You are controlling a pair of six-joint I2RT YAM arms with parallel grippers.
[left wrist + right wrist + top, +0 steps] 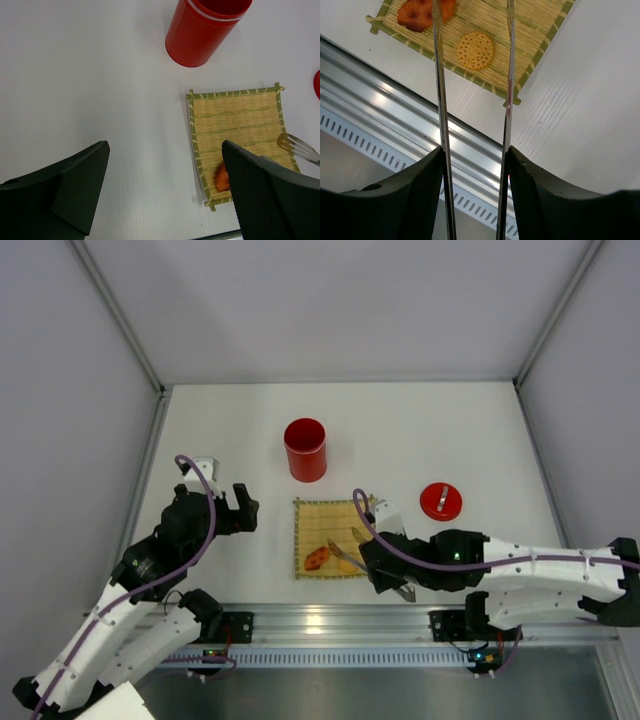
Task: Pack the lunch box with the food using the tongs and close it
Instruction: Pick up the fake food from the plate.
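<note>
Two slim arms of the tongs (pixel 440 100) run straight out from my right jaws, which clamp them part-squeezed, with the yellow round (pixel 475 50) lying between them on the mat (pixel 540 30), the open lunch box (pixel 305 449) beyond it, my left jaws spread empty.

The mat (pixel 325 520) lies on the table (pixel 230 430) towards its near edge. Behind it, a little to the left and apart, stands the cup (pixel 305 449). The lid (pixel 440 501) lies to the mat's right. On the mat's near part lie a slice (pixel 317 558) and, just right of it, a biscuit (pixel 475 50). The tongs (pixel 440 100) reach over that part from the right (the biscuit shows between their arms in the right wrist view).
</note>
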